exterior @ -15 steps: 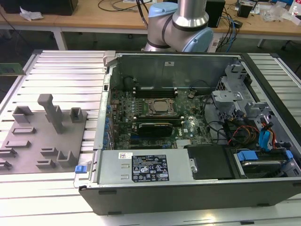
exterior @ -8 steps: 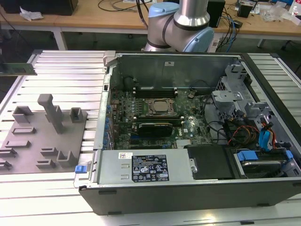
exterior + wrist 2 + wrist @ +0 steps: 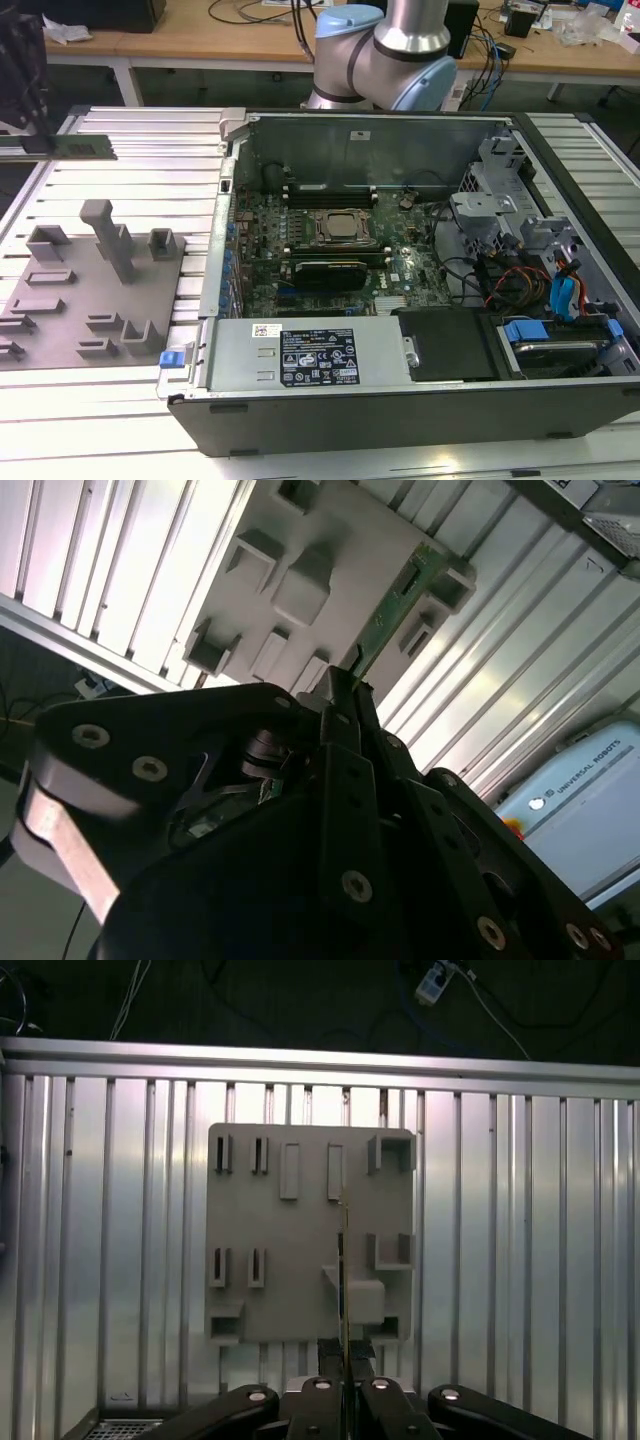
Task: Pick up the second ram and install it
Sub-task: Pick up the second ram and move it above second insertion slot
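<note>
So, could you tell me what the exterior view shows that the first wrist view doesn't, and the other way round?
Exterior view's own: the open computer case with its motherboard, and the arm's joints behind it. First wrist view's own: the fingers closed on the second ram, seen edge-on from above. Shared: the gray tray, the slatted metal table and the second ram, held off the tray.

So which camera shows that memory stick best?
The second wrist view: the second ram shows its green face up close. The first wrist view sees it edge-on, a thin line; the exterior view shows it as a small flat strip.
</note>
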You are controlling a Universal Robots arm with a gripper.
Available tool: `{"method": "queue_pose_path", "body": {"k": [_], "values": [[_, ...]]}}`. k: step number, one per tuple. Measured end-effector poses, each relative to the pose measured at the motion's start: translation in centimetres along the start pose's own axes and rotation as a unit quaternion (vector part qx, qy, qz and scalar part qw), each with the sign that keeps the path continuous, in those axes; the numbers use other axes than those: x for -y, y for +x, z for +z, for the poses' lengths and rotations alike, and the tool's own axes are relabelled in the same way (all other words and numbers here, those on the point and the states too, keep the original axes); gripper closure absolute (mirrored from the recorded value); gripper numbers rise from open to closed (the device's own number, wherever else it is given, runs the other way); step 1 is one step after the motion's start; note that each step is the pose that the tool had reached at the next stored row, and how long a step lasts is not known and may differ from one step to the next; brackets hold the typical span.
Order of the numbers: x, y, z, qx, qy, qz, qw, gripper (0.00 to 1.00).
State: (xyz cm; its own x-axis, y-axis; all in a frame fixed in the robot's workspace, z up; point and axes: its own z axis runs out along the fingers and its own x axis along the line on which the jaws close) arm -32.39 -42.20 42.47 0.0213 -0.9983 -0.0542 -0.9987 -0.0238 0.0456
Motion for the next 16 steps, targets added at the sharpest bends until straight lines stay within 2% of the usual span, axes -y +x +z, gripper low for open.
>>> {"method": "queue_pose_path", "body": {"k": [3,5,7,8,9,10,16], "values": [[0.71,0.01,-0.04,0.0,0.0,0.0,1.0,0.86],[1.71,0.03,-0.08,0.0,-0.0001,0.0,1.0,0.86],[2.17,0.05,-0.1,0.0,-0.0001,0.0,1.0,0.86],[4.14,0.09,-0.19,0.0,-0.0002,0.0,1.0,0.86],[5.07,0.11,-0.24,0.0,-0.0004,0.0,1.0,0.86],[5.58,0.12,-0.26,0.0,-0.0006,0.0,1.0,0.86],[7.44,0.16,-0.35,0.0,-0.0009,0.0,1.0,0.86]]}}
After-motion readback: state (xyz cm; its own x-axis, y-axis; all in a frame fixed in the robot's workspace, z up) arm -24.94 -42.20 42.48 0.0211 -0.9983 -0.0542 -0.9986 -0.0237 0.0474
